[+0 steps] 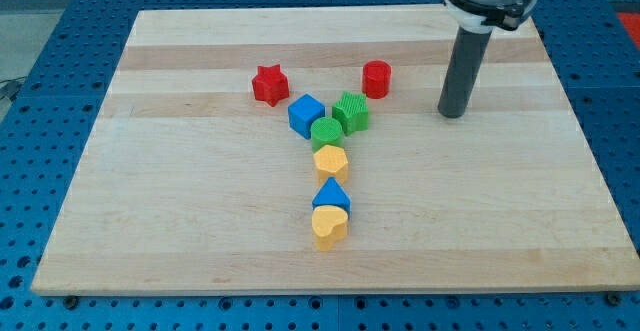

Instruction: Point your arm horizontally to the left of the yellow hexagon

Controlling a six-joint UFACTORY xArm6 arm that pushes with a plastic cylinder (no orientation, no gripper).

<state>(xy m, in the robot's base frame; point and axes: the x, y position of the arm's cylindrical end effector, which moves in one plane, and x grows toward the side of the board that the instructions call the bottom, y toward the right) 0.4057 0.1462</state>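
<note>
The yellow hexagon (330,161) is found mid-board, below the green cylinder (326,132). My tip (453,113), a bare rod gripping nothing, is placed upper right; the target spot lies beyond the hexagon's left side.

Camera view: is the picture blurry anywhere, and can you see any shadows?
In the camera view everything looks sharp: the yellow hexagon and the other blocks have crisp edges. The light is soft and even, with no glare on the wooden board. Only small, faint shadows sit beside the blocks and under my tip, which stands far to the view's right of the hexagon.
</note>
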